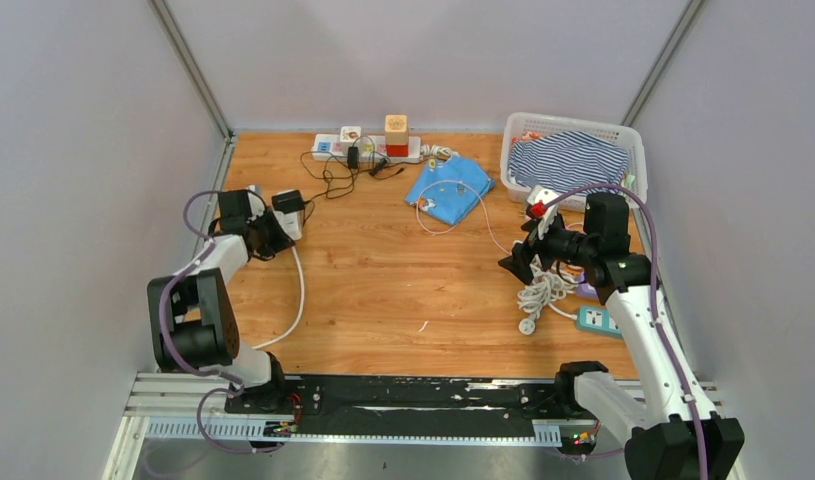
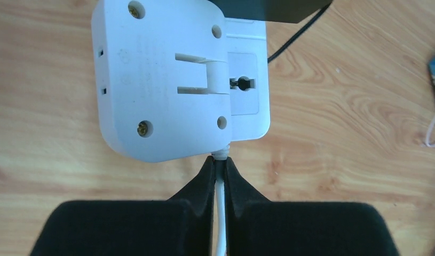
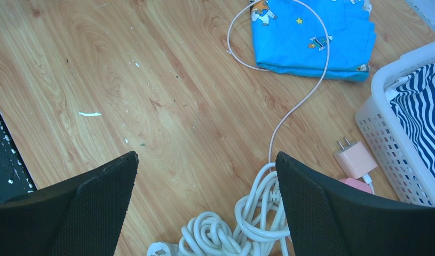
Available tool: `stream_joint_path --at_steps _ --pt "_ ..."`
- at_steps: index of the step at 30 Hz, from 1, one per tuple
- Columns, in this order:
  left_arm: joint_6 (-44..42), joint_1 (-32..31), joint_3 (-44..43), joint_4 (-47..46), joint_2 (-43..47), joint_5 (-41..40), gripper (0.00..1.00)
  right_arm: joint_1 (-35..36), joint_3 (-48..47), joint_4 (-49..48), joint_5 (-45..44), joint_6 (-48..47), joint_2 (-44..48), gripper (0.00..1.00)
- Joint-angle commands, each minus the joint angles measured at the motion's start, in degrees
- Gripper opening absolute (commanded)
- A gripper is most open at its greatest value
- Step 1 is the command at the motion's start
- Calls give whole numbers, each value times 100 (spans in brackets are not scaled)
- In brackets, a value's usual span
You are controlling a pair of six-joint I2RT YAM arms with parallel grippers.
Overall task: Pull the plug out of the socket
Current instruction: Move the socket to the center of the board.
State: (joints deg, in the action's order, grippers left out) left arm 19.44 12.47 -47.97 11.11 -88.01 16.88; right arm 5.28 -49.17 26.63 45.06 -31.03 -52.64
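A white socket block (image 2: pixel 161 80) lies back-side up on the wooden table, near the left wall (image 1: pixel 291 224). A black plug (image 2: pixel 271 9) sits at its far end, with a thin black lead running off; the overhead view shows the plug (image 1: pixel 287 202) too. My left gripper (image 2: pixel 219 162) is shut on the socket's white cable (image 2: pixel 220 213), right where the cable enters the block. My right gripper (image 3: pixel 207 157) hangs open over the right side of the table, holding nothing, with its right finger above a coiled white cable (image 3: pixel 247 224).
A blue cloth (image 1: pixel 448 188) and a thin pink lead lie mid-table. A white basket (image 1: pixel 573 125) with striped fabric stands at the back right. A pink charger (image 3: pixel 355 158) lies beside it. A power strip (image 1: pixel 368 147) with plugs sits at the back wall, another strip (image 1: pixel 598 320) at the right.
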Motion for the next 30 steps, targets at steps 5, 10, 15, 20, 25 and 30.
stream_joint_path --at_steps 5,10,15,20,25,30 --pt "469 -945 787 -399 1143 501 0 111 39 98 118 -20 123 100" --pt "340 -2003 736 -287 1105 762 0 113 39 104 79 -30 123 100" --pt "-229 -2757 542 -107 866 1080 0 105 39 105 34 -51 105 100" --pt "-1102 -3329 311 218 571 1448 0 106 39 105 -4 -64 89 100" --pt "-1881 -4093 103 378 323 1674 0 110 39 105 -40 -86 61 100" --pt "-2659 -4907 -134 610 63 1551 0 108 52 114 -50 -102 35 100"
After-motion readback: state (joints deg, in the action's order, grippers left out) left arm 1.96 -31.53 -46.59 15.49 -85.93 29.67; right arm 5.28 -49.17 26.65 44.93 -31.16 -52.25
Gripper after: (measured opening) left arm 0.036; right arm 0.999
